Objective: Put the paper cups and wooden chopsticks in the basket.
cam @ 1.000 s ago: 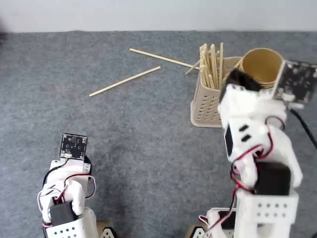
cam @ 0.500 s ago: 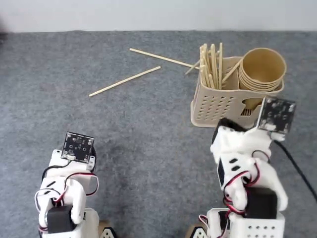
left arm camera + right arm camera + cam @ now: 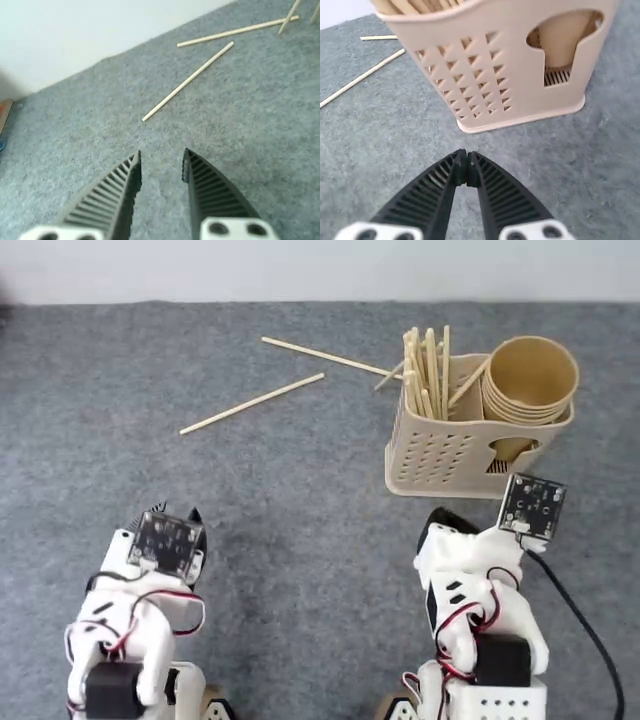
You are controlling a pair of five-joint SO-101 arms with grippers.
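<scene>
One loose pale wooden chopstick (image 3: 252, 404) lies along 8–2 o'clock. Another (image 3: 320, 356) lies along 10–4, its end hidden by upright sticks (image 3: 425, 370) in the beige perforated plastic basket (image 3: 440, 455) at 2 o'clock, beside the stacked tan paper cups (image 3: 530, 375). The left black claw (image 3: 161, 167) is released; the right black claw (image 3: 466, 167) is clenched, empty.

Matt plastic basket (image 3: 440, 455), wooden chopsticks (image 3: 252, 404), rough carpet (image 3: 300, 530).
</scene>
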